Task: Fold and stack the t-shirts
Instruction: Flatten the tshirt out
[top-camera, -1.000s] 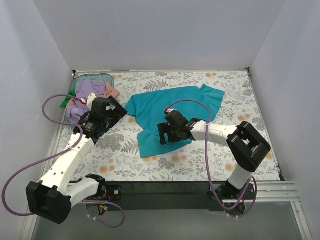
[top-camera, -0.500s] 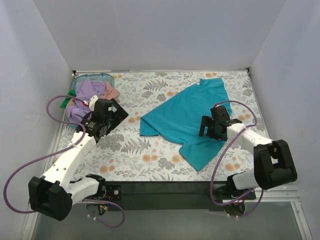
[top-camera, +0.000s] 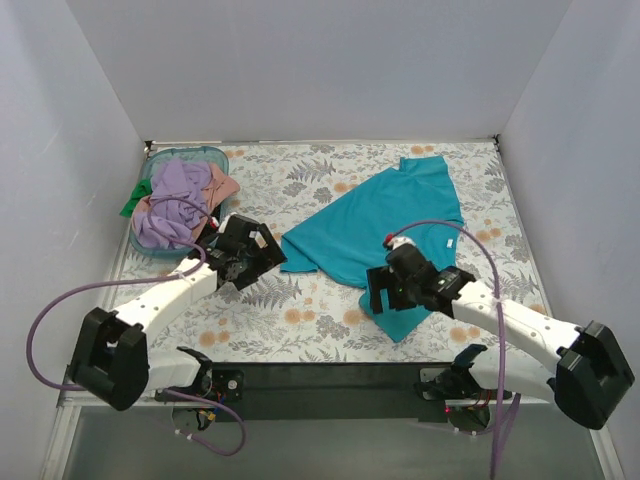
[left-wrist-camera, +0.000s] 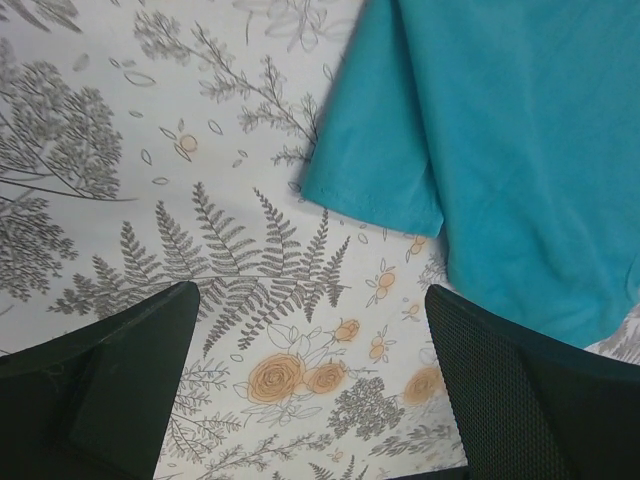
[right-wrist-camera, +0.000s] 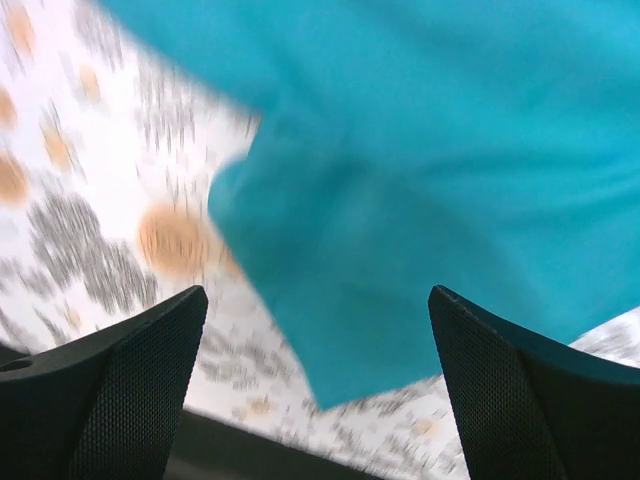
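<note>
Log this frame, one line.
left gripper open, beside teal t-shirt; right gripper open, over near edge; t-shirt unfolded; other shirts in teal basket

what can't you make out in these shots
Right wrist view: motion blur smears the teal t-shirt and the floral tabletop.
Top view: the right gripper hides the patch of t-shirt beneath it.
Top view: the heaped shirts hide the basket interior and their own count.
Left wrist view: frame edges cut off most of the t-shirt.

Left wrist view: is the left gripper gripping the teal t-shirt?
No, the left gripper is open over the floral tablecloth, with the teal t-shirt lying beyond it.
</note>
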